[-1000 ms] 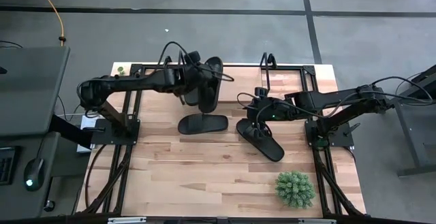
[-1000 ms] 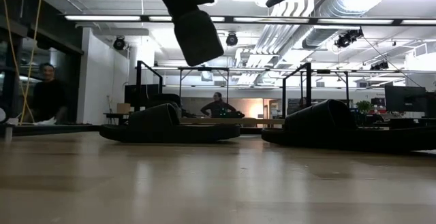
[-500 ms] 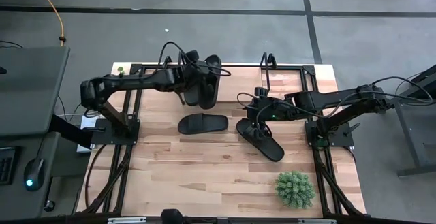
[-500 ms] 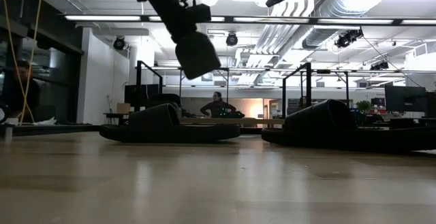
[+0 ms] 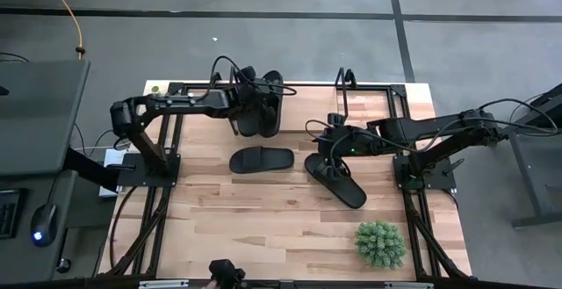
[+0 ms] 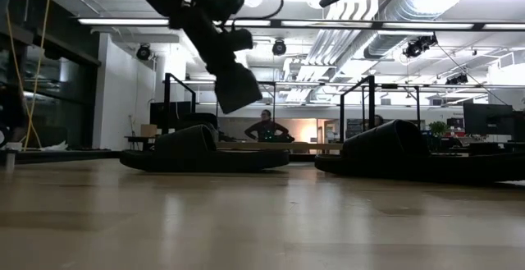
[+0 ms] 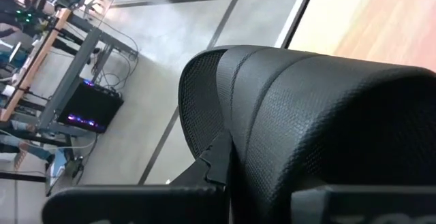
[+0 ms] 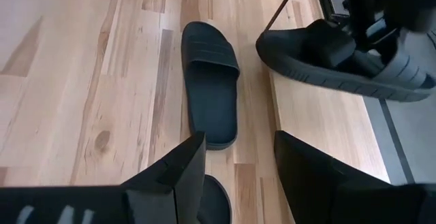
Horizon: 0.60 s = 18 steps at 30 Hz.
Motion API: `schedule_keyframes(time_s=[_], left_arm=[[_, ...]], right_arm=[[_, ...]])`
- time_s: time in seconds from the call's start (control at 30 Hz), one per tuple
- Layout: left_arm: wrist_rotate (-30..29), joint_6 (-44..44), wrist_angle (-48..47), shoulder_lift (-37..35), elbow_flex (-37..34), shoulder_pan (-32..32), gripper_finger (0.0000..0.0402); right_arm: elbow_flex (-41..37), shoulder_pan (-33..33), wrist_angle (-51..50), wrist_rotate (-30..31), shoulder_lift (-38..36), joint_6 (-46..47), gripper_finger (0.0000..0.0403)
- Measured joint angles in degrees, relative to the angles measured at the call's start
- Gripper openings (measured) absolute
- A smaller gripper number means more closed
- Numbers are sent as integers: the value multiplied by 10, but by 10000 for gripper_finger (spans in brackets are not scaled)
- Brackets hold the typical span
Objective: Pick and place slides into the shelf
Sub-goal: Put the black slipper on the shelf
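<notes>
My left gripper (image 5: 252, 104) is shut on one black slide (image 5: 268, 104), held in the air at the table's far side over the shelf (image 8: 317, 125), a light board with black tube uprights (image 6: 371, 106). A second slide (image 5: 261, 159) lies flat on its sole mid-table. A third slide (image 5: 335, 180) lies flat to its right. My right gripper (image 5: 332, 148) hangs part open high above that third slide's far end, touching nothing. In the right wrist view its fingers (image 8: 170, 176) frame the second slide (image 8: 210, 81). A fourth slide does not show. My left gripper holds the slide at its wide strap (image 7: 320, 115), which fills the space between the fingers in the left wrist view. The fingers come from above (image 8: 364, 16). The slide is lifted clear and tilted, one end (image 6: 234, 89) hanging lowest. The exact place of contact is hidden by the strap.
A green spiky plant (image 5: 380, 243) stands near the table's near right corner. Black frame tubes run along the table's left and right sides (image 5: 421, 227). Bare wood lies in the near half of the table (image 5: 255, 227). A person (image 6: 264, 128) sits in the room far behind.
My left gripper has carried its slide toward the table's far edge, and in the low view the slide has come lower and tilted more. The two slides on the table and my right gripper have kept still.
</notes>
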Motion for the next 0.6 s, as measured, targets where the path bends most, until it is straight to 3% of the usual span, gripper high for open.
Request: schedule_keyframes(time_s=[0.17, 0.6], left_arm=[[5, 9, 18, 28, 0, 0, 14], [-46, 29, 39, 60, 0, 10, 14]], right_arm=[[0, 0, 3, 0, 0, 0, 165], [0, 0, 3, -15, 0, 0, 165]])
